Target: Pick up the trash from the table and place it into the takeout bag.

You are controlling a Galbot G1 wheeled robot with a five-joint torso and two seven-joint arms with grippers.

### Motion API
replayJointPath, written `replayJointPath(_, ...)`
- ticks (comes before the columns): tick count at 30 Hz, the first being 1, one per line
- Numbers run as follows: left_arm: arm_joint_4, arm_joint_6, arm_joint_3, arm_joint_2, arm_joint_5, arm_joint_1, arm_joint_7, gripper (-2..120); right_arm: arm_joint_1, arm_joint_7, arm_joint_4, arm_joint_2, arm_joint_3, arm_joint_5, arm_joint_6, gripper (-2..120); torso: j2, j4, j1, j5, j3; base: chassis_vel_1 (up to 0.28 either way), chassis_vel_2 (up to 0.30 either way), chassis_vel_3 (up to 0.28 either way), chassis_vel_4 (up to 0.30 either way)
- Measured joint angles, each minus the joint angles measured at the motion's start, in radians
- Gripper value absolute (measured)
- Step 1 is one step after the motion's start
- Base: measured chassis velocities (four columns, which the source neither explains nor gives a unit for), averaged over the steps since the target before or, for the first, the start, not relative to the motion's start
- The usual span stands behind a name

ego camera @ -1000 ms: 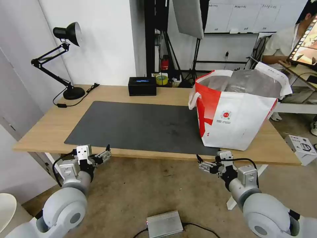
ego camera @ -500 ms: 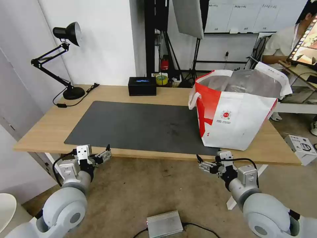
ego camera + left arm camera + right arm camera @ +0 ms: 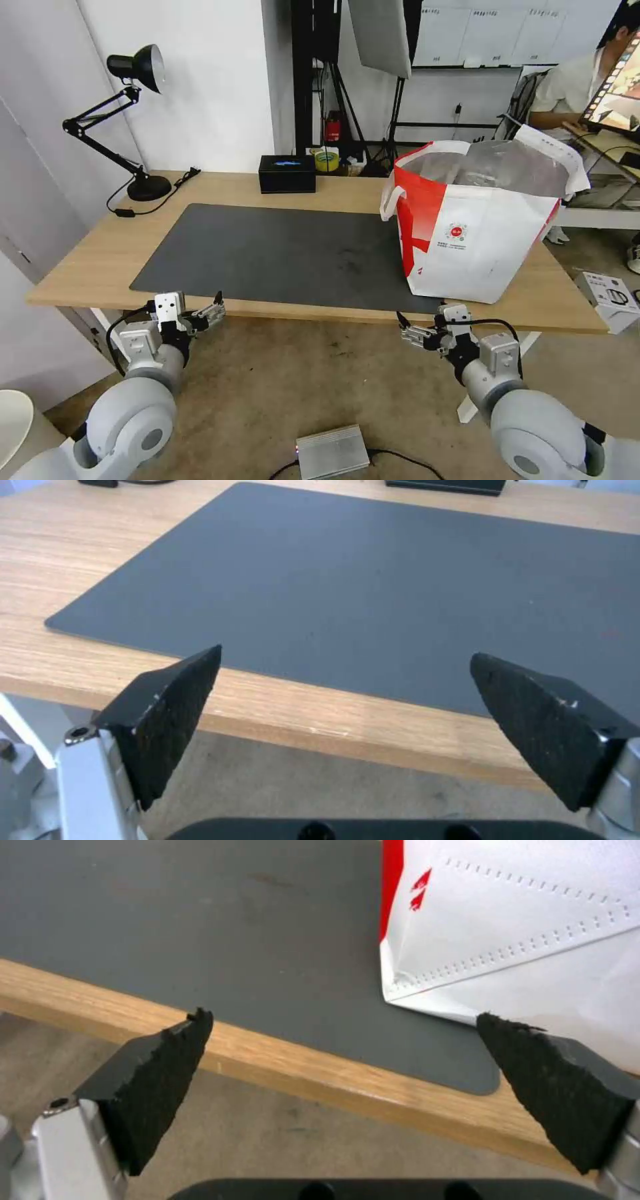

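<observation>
Takeout bag [image 3: 477, 233], 1 large white tote with red side panels and a small round red logo, stands upright at the right of the head view, on the right part of the table [image 3: 87, 260], with its near left corner resting on the dark grey mat [image 3: 280, 253]. Its mouth is open and shows silver foil lining, and 1 white strap handle [image 3: 389, 200] hangs down its left side. In the right wrist view the bag's lower corner [image 3: 507, 940] sits on the mat close to the wooden table edge. 1 mat covers the middle of the tabletop, its surface bare in the head view and the left wrist view [image 3: 400, 590]. At the back of the table, upper centre, sits 1 black rectangular box [image 3: 287, 174], and at upper left stands 1 black desk lamp [image 3: 127, 120] with its cord trailing on the wood. 2 grippers hang just in front of the near table edge, well apart from each other: the left gripper [image 3: 208, 313] at lower left and the right gripper [image 3: 412, 332] at lower right, each with its 2 black fingers spread apart and holding nothing. On the floor at bottom centre lies 1 grey metal box [image 3: 332, 452] with a cable.
</observation>
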Motion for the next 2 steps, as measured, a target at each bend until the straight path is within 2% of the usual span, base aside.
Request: replayJointPath(2, 0.0, 0.0, 0.0, 0.0, 0.0, 0.0, 0.0, 100, 0.0, 0.0, 0.0, 0.0, 0.0, 0.0, 0.0, 100, 0.0, 0.0, 0.0, 0.0, 0.0, 0.0, 0.0, 0.0, 0.0)
